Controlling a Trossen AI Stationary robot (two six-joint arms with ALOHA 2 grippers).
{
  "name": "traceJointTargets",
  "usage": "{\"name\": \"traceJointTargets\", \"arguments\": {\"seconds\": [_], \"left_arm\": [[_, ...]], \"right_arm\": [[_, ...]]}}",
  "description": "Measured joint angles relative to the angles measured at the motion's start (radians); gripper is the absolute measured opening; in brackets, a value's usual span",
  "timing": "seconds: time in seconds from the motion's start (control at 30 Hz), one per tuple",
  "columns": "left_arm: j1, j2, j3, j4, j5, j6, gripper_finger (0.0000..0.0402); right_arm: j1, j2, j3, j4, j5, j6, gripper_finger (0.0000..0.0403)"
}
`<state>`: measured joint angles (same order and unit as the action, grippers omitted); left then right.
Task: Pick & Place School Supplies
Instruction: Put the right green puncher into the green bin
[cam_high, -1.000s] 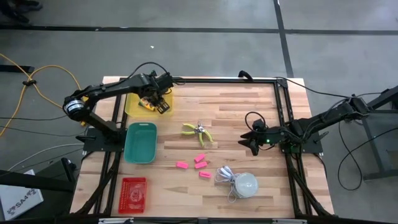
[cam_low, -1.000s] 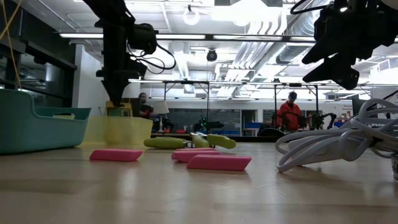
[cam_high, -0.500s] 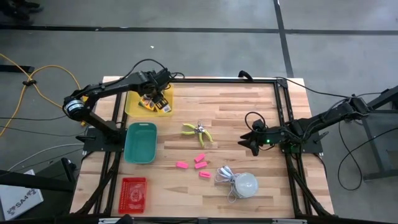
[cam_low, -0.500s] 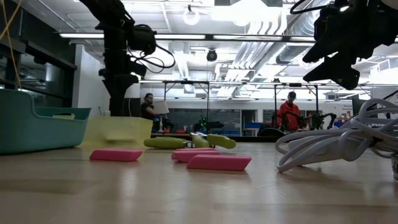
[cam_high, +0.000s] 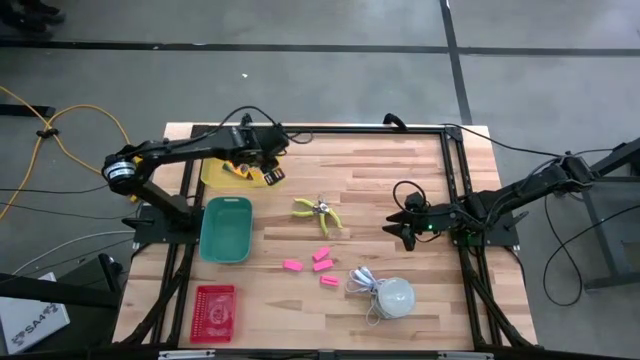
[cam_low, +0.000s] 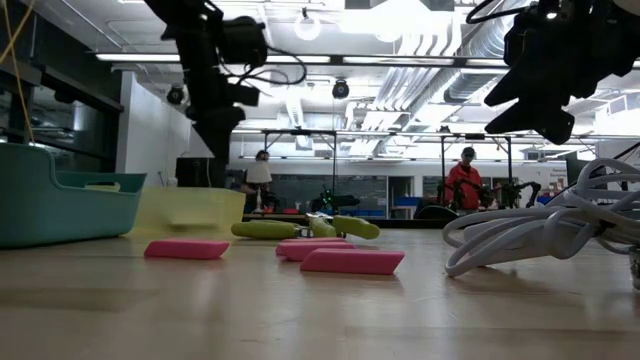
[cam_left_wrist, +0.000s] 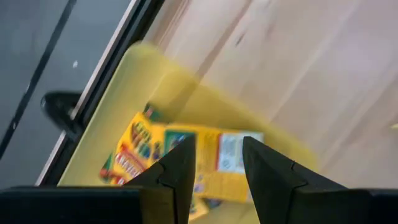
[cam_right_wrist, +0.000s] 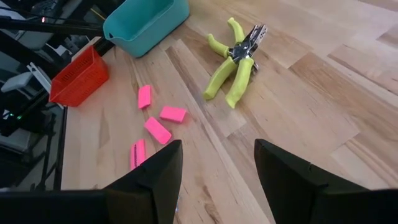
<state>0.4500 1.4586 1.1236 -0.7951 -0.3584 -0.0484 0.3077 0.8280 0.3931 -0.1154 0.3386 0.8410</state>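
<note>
Left gripper over the yellow tray, right gripper idle

High view: left gripper (cam_high: 268, 160) hovers at yellow tray (cam_high: 212, 172) holding the boxes (cam_high: 243, 171); right gripper (cam_high: 400, 226) waits near table (cam_high: 380, 170) edge.
Left wrist view: jaws apart, empty, boxes (cam_left_wrist: 180, 158) just beyond.
Right wrist view: jaws apart, empty; pliers (cam_right_wrist: 233, 56) and pink blocks (cam_right_wrist: 152, 124) lie well ahead.

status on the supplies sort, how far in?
Done: yellow-and-green boxes lie in the yellow tray. In hand: nothing; the left gripper is open above that tray, the right gripper open and idle. Left: green-handled tool and pink erasers on the table.
</note>
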Motion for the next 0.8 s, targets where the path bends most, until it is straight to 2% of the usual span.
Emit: {"name": "traceJointTargets", "arguments": {"seconds": [0.33,0.8], "left_arm": [[-0.138,0.000,0.000,0.130,-0.001,0.101,0.0127],[-0.220,0.000,0.000,0.157,-0.003,0.070,0.0127]], "right_arm": [[0.000,0.000,0.000,0.000,0.003,-0.005,0.0190],[0.000,0.000,0.000,0.000,0.000,-0.008,0.0190]]}}
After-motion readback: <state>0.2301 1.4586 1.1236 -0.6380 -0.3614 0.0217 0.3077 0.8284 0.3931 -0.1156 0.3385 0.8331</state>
